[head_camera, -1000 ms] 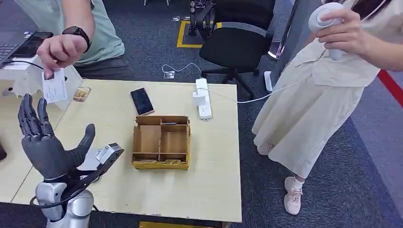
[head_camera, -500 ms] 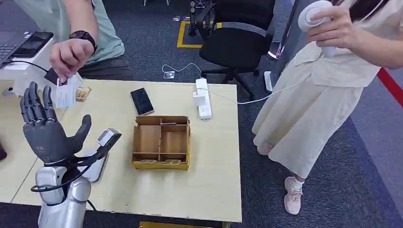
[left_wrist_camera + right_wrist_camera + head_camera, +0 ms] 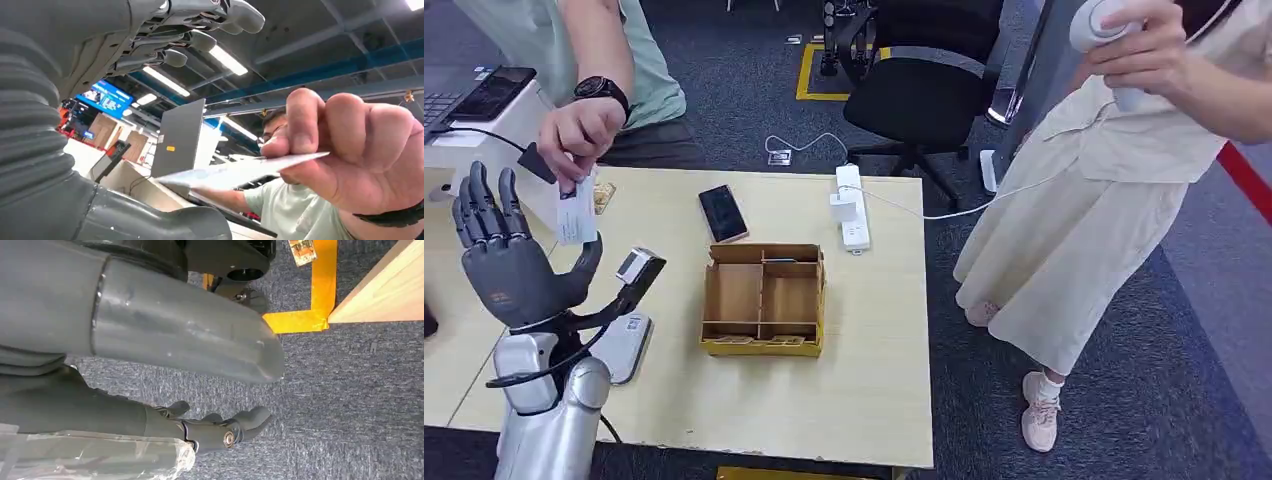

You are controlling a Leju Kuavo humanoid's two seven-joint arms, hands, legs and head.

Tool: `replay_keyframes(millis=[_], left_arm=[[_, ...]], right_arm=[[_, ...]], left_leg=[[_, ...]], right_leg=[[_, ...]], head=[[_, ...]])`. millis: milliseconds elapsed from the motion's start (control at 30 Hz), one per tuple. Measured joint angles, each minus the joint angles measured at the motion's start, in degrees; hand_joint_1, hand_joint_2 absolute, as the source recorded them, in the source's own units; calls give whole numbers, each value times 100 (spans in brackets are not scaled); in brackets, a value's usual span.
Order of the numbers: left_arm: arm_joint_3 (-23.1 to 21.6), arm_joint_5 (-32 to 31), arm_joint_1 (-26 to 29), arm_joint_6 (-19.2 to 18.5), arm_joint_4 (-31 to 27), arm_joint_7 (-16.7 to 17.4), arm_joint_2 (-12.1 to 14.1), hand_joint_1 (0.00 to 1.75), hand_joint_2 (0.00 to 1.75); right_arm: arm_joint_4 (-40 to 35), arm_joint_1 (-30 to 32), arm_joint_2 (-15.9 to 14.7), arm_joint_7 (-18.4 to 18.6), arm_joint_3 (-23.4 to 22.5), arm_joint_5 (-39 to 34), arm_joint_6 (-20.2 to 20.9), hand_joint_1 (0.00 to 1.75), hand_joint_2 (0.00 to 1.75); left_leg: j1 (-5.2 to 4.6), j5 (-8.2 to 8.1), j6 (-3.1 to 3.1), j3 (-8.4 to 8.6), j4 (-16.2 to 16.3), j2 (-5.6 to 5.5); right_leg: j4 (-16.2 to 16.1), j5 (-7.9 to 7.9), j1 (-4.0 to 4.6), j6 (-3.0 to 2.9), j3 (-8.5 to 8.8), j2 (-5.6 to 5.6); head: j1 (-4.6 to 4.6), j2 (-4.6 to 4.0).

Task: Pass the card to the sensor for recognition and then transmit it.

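My left hand [image 3: 509, 265] is raised over the table's left side, upright, fingers spread and apart from the thumb. A person's hand [image 3: 576, 132] holds a white card [image 3: 576, 212] just above my thumb, between it and my fingers. In the left wrist view the card [image 3: 240, 171] is edge-on, pinched by the person's fingers [image 3: 345, 150], with a gap to my fingers [image 3: 200, 30] and thumb [image 3: 150, 222]. A small sensor head [image 3: 639, 266] on a black arm is fixed to my left wrist. My right hand [image 3: 215, 430] hangs over the carpet and holds nothing.
A partitioned cardboard box [image 3: 764, 298] sits mid-table, with a dark phone [image 3: 722, 212] and a white power strip [image 3: 852, 205] behind it. A second person stands at the right holding a white handheld device [image 3: 1109, 30]. An office chair [image 3: 919, 75] stands beyond the table.
The person's hand has lowered the card from beside my fingertips to just above my thumb. My left hand has shifted a little left and the sensor head with it.
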Motion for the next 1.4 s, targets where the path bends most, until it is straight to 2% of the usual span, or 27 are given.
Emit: replay_keyframes(millis=[167,300,433,467,500,533,567,700,867,1400], left_arm=[[0,70,-28,0,0,-42,17,0,175],[2,221,-41,0,-9,-312,2,0,175],[6,269,-45,0,-20,-413,-39,0,175],[26,299,-45,0,-24,-485,-52,42,175],[59,330,-45,2,-28,-564,-70,129,175],[94,363,-45,0,-37,-652,-94,166,175],[112,389,-44,0,-50,-724,-114,175,175],[238,459,-45,2,-109,-1021,-219,175,175],[284,470,-45,2,-116,-1137,-297,175,175],[334,299,-45,0,-116,-1123,-367,175,175]], right_arm=[[0,6,-4,2,11,-15,0,0,0],[0,8,-4,4,15,-35,-7,0,0],[0,10,-4,7,15,-48,-7,0,0],[2,10,-5,7,17,-50,-7,0,0],[2,10,-4,7,17,-52,-7,0,0],[2,10,-4,7,15,-59,-7,0,0],[2,11,-7,7,17,-68,-9,0,0],[2,10,-7,7,17,-85,-13,0,0],[2,10,-7,7,17,-94,-22,0,0],[9,11,-7,7,17,-118,-33,0,0]], left_leg=[[0,0,0,0,0,0],[0,0,0,0,0,0],[0,0,0,0,0,0],[0,0,0,0,0,0],[0,0,0,0,0,0],[0,0,0,0,0,0],[0,0,0,-1,0,0],[0,0,0,-1,0,0],[0,0,0,-1,0,0],[0,0,0,-1,0,-1]], right_leg=[[0,0,0,0,0,0],[0,0,0,0,0,-1],[0,0,0,0,0,-1],[0,0,0,0,1,-1],[0,0,0,0,0,-1],[0,0,0,0,1,-1],[0,0,0,0,1,-1],[0,0,0,0,1,-1],[0,0,0,0,1,-1],[0,0,0,0,1,-1]], head=[[0,2],[-2,0],[-2,0],[0,0],[-2,2],[-2,0],[0,0],[-2,2],[0,0],[0,2]])
